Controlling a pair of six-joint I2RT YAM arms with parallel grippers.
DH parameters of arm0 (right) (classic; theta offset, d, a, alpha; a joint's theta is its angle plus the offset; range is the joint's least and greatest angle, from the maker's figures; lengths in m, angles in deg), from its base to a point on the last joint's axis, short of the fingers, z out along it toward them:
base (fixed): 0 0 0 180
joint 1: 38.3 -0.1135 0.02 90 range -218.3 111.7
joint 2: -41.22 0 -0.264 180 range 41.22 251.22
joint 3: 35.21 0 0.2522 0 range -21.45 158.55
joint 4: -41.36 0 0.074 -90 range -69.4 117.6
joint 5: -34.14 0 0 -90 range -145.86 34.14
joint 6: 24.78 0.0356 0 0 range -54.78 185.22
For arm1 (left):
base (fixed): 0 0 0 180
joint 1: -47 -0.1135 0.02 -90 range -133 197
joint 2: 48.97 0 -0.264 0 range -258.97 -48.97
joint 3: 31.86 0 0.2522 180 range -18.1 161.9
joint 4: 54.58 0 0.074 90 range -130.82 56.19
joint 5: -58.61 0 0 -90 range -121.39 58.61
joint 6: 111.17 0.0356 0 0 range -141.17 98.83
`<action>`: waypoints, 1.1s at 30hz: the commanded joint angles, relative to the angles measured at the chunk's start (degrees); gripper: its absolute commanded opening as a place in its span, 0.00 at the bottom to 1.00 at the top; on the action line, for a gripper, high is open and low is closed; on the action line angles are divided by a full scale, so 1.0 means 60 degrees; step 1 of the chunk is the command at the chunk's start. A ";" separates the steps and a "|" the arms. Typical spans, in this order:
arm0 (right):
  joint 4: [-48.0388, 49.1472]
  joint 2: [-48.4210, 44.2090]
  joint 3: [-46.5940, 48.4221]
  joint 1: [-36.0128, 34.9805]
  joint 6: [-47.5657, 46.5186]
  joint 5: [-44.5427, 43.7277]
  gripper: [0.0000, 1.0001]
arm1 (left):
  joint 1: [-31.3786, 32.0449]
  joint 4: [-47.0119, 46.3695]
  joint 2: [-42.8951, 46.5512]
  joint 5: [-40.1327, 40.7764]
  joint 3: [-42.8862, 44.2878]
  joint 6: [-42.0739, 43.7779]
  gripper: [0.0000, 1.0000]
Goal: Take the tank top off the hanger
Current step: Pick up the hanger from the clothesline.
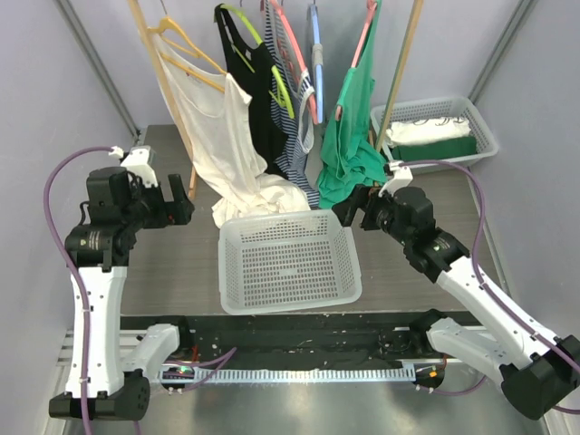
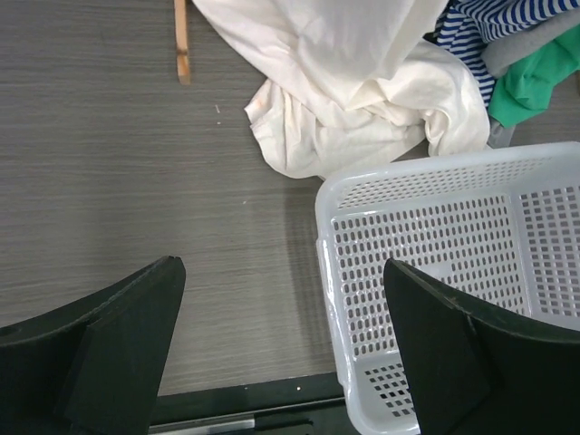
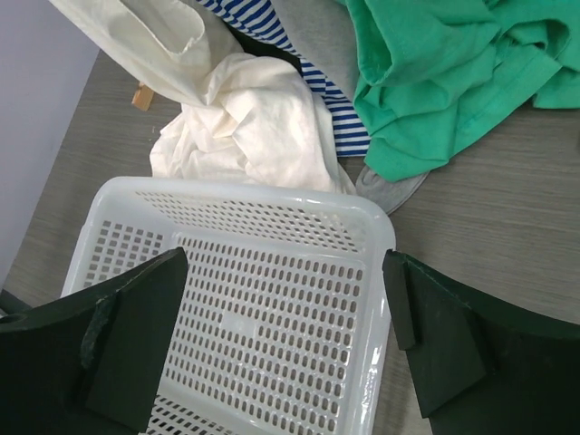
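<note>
Several tops hang on a rack at the back. A cream tank top hangs from a yellow hanger, and its hem is bunched on the table. Beside it hang a black tank top on a lime hanger and a green top on a pink hanger. My left gripper is open over the table, left of the cream hem. Open too, my right gripper hovers below the green top, above the basket's far right corner. Neither touches any cloth.
A white perforated basket sits on the table between the arms. A second basket with folded clothes stands at the back right. A striped top and a grey one hang between black and green. A wooden rack leg stands left.
</note>
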State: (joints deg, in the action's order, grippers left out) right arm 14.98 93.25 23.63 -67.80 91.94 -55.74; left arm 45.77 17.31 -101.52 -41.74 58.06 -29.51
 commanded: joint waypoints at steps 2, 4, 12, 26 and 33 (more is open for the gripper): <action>-0.0459 0.0482 0.1011 -0.0020 -0.0747 -0.0591 0.95 | 0.0001 -0.0794 -0.0015 0.0290 0.0256 -0.0178 0.97; -0.0547 0.0527 0.1071 -0.0064 -0.0936 -0.0854 0.95 | 0.0015 -0.0986 -0.0307 0.0186 0.0590 -0.0323 0.91; -0.0577 0.0791 0.1290 -0.0401 -0.1026 -0.1660 0.95 | 0.0016 -0.1440 -0.2504 0.0963 0.3768 -0.1377 0.86; -0.0167 0.1450 0.1202 -0.0929 -0.0982 -0.2305 0.96 | 0.2708 -0.2156 -0.7689 0.4374 1.0845 -0.1774 0.84; 0.0009 0.1568 0.1012 -0.1031 -0.0909 -0.2115 0.96 | 0.3296 -0.3592 -0.8803 0.6541 1.1154 -0.1906 0.80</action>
State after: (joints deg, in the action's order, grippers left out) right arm 11.70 102.50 28.81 -73.42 86.69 -68.03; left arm 64.41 3.08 -153.32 -12.84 122.78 -40.29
